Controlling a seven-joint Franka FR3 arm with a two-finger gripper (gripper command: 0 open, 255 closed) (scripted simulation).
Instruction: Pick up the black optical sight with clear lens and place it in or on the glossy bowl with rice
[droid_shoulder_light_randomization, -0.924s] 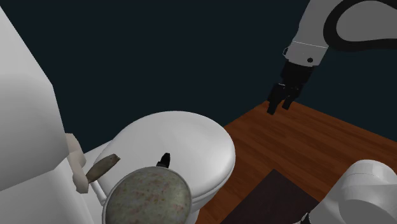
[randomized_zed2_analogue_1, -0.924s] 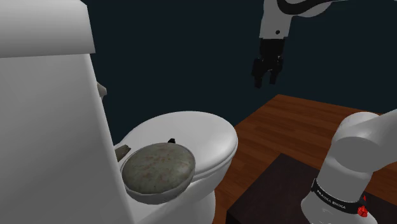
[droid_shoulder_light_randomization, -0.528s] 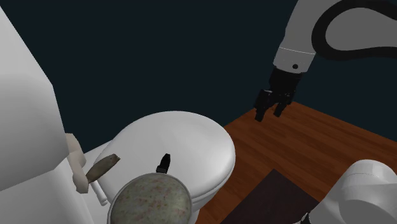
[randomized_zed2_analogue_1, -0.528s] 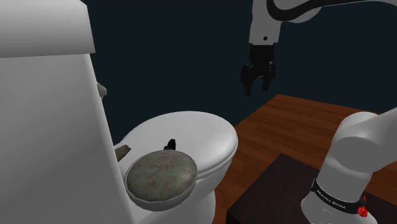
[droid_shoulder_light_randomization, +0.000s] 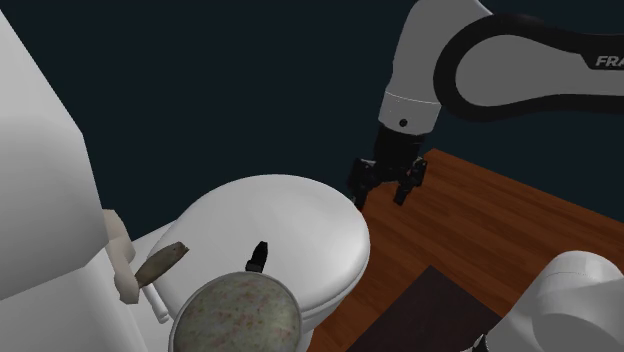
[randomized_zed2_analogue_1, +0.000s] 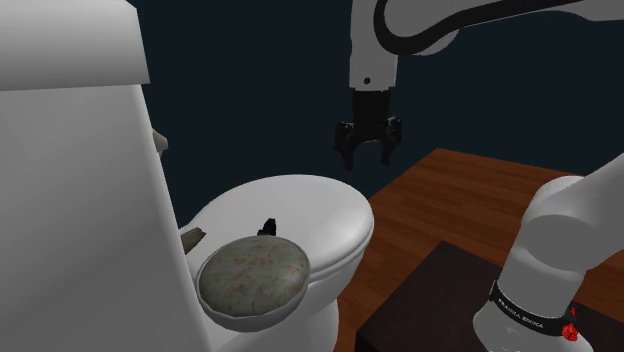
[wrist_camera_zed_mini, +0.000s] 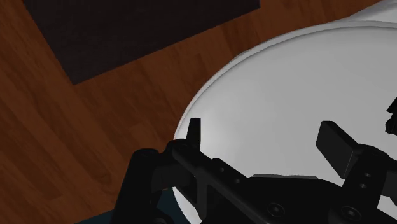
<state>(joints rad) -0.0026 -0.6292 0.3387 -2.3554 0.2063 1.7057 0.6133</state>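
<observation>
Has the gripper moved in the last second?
Yes. In the shoulder view the gripper has travelled left and down, from above the wooden floor to the edge of the toilet lid.

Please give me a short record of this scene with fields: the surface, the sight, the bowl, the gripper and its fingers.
surface: closed white toilet lid
sight: small black sight lying on the lid, close by the bowl, not held
bowl: mottled grey-green bowl on the lid near the tank
gripper: gripper in the air near the lid's front edge, apart from the sight
fingers: fingers open, holding nothing
</observation>
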